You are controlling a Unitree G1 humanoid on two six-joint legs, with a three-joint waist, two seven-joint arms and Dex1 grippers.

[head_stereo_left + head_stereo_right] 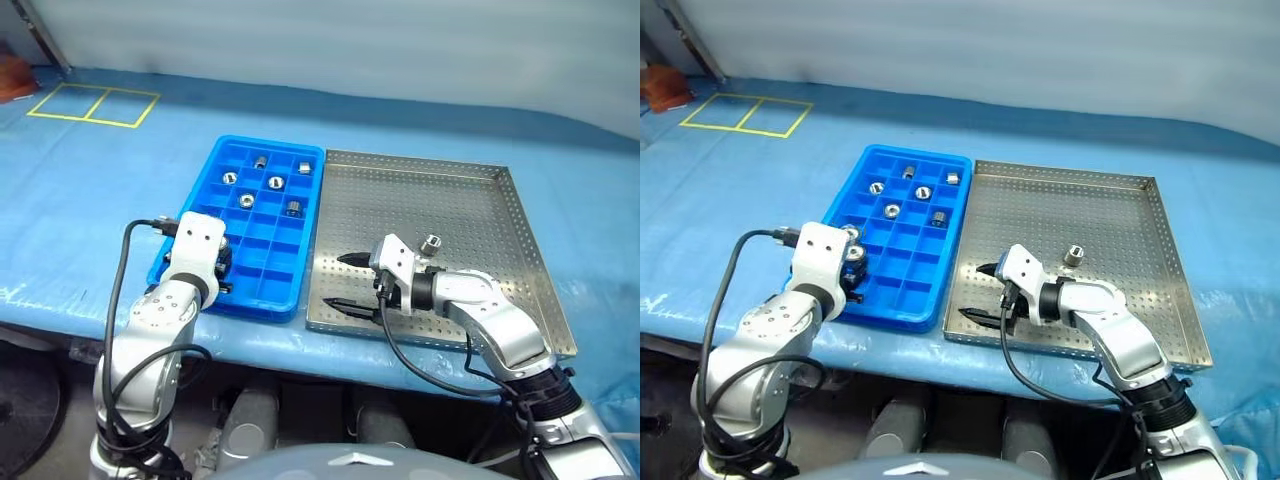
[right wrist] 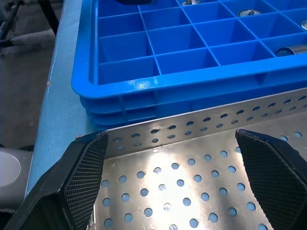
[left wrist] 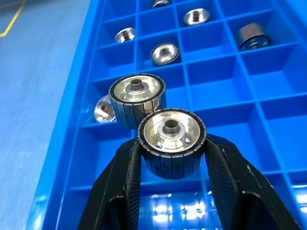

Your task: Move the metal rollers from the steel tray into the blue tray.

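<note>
Left gripper (image 3: 172, 158), lower left, clamps one roller (image 3: 171, 142) over the blue tray (image 1: 205, 175) at centre-left, where other metal rollers (image 1: 276, 183) lie. Right gripper (image 1: 343, 280) gapes empty over the steel tray (image 1: 480, 200), centre-right, beside a last roller (image 1: 431, 243).

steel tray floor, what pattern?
Silver steel tray floor, perforated with regular round holes; clearest in the right wrist view.

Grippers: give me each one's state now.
Left gripper: shut on a metal roller over the blue tray.
Right gripper: open, empty, over the steel tray.
</note>
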